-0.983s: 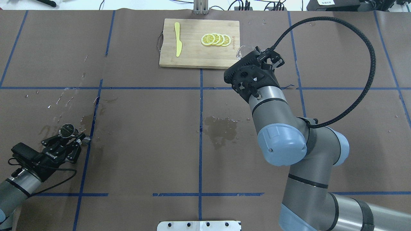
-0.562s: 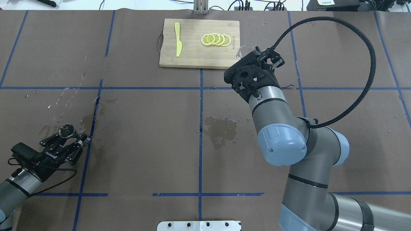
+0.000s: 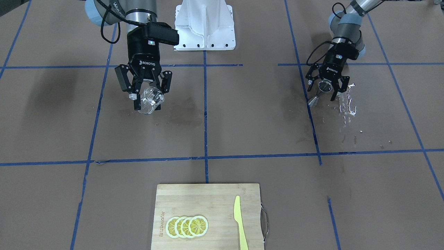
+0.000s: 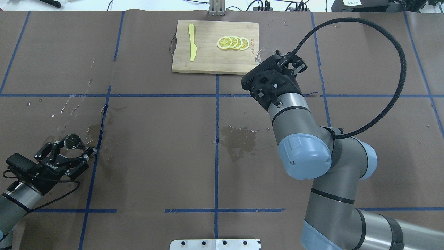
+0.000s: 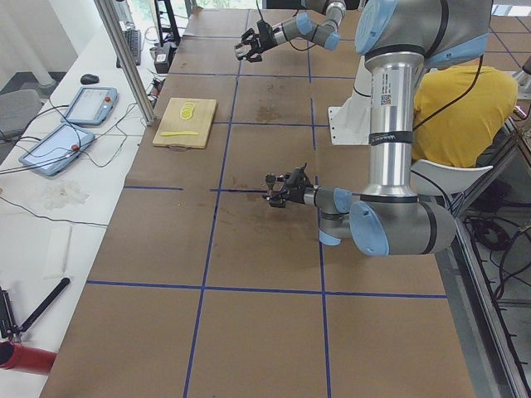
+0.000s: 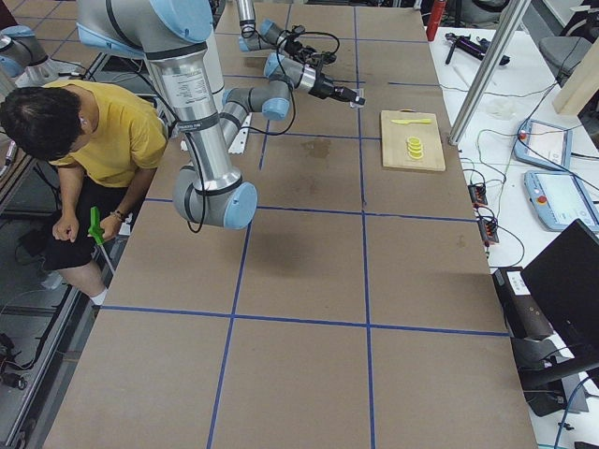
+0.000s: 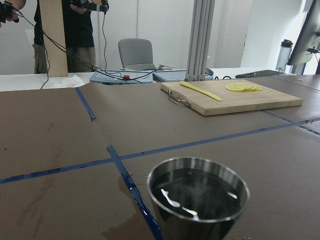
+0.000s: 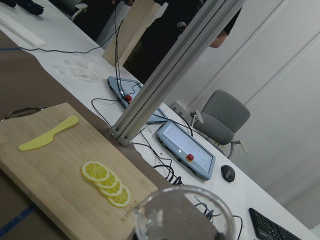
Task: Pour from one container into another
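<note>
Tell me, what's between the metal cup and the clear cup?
Nothing stands between metal cup and clear cup in the front-facing view, only brown table cover crossed by blue tape.

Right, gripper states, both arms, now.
Left gripper: open, fingers spread wide of the steel jigger, not gripping it.
Right gripper: shut on the clear cup.

left gripper (image 4: 75,147): low, near level, fingers spread apart | right gripper (image 3: 147,100): raised, angled downward, fingers clamped
</note>
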